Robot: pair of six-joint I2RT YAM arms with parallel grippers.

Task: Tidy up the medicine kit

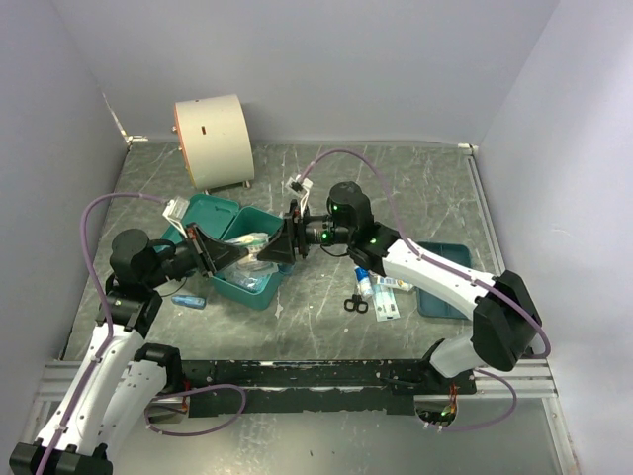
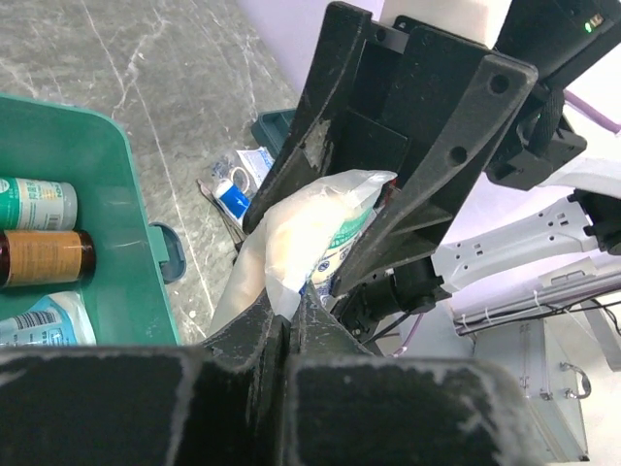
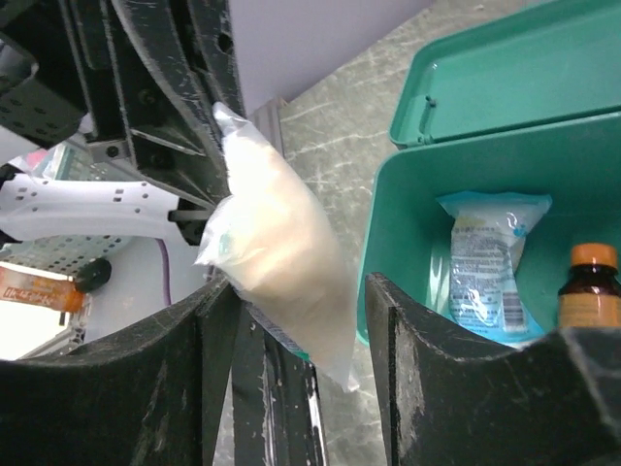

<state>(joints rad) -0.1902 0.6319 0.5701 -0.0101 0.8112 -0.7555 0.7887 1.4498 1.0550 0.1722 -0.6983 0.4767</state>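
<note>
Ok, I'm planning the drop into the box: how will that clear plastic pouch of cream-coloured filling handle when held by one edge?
Probably floppy: the clear plastic pouch bulges and bends away from the left gripper pinching its edge. Its glossy film looks slippery, so it may slide out. Likely light, since a thin pinch carries it.

We see a teal-green kit (image 1: 252,290) on a grey table (image 1: 396,188) veined white, a cream drum (image 1: 218,139), a blue-teal tray (image 1: 440,302) and purple cables (image 1: 94,213). The pouch (image 3: 281,243) is milky cream with green print. The bottle (image 3: 590,291) is brown with an orange cap.
</note>
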